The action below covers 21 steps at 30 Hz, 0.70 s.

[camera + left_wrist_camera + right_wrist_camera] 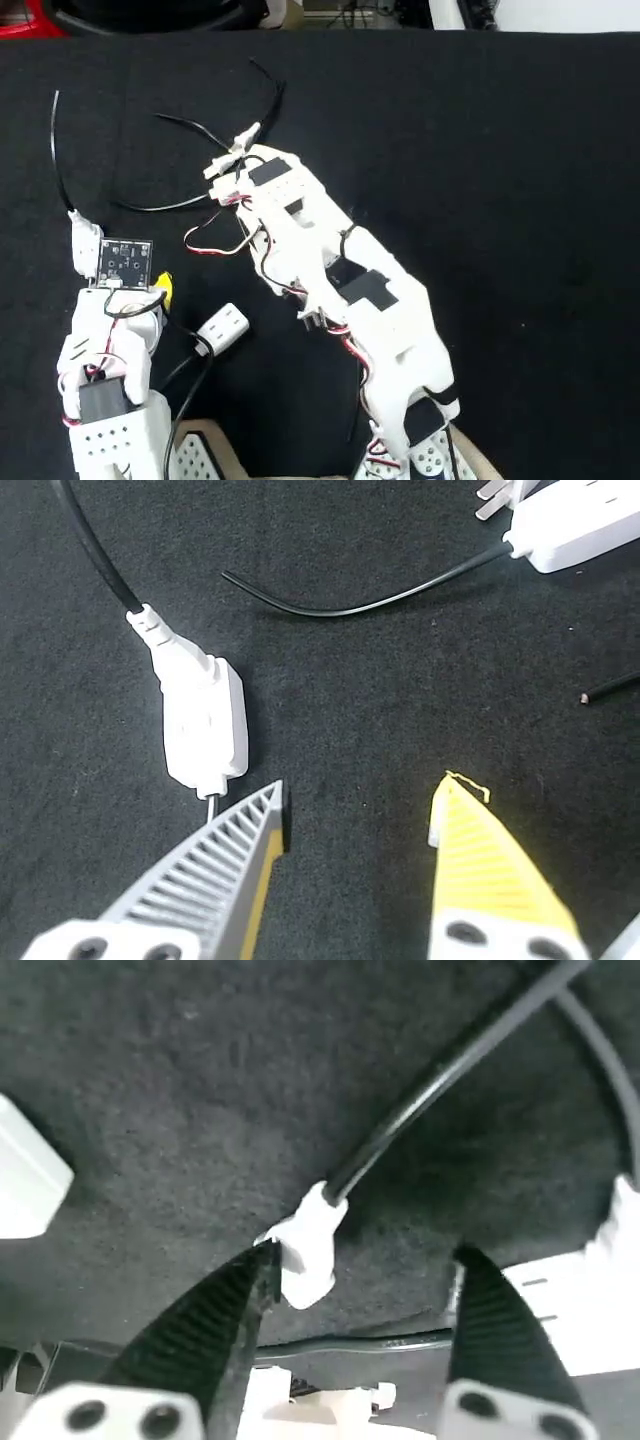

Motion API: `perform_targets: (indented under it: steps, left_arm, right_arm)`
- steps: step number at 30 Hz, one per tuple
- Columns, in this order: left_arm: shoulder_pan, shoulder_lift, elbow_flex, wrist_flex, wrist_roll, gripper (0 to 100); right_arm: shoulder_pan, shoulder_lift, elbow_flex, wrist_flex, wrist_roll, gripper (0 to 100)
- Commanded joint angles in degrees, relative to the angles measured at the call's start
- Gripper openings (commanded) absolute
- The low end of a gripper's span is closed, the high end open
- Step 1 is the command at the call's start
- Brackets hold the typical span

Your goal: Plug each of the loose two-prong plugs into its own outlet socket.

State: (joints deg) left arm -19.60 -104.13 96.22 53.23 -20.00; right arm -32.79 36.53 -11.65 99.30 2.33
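Black cloth covers the counter (pixel 520 200). Toward its left side a white plug (pixel 200 720) sits plugged into a white outlet socket, just beyond the grey fingertip of the left pincer (pixel 360 800). That pincer's grey and yellow fingers stand partly open over bare cloth. Farther up the counter, a second white plug (pixel 310 1245) sits between the spread fingers of the right pincer (pixel 365 1260), close against one finger and not clamped. Another white outlet socket (pixel 222 328) lies between the two arms.

On my black felt-covered table (pixel 500 200) I see a white rectangular plastic outlet block (pixel 224 328), a white plastic plug (pixel 85 245) and thin black cables (pixel 350 608).
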Motion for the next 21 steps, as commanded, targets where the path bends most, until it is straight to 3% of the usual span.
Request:
perform_targets:
  steps: [1, 9, 21]
  left_arm:
    - [0.66, -0.09, 1.1, -1.14, -0.62, 24]
    - [0.66, -0.09, 1.1, -1.14, -0.62, 24]
    - [0.66, -0.09, 1.1, -1.32, -0.62, 24]
  right_arm:
    - [-0.26, -0.4, -1.98, 1.49, -0.53, 22.5]
    - [-0.35, 5.76, -6.29, 1.67, -2.73, 3.1]
    - [-2.64, 5.67, -8.04, 1.76, -5.36, 1.2]
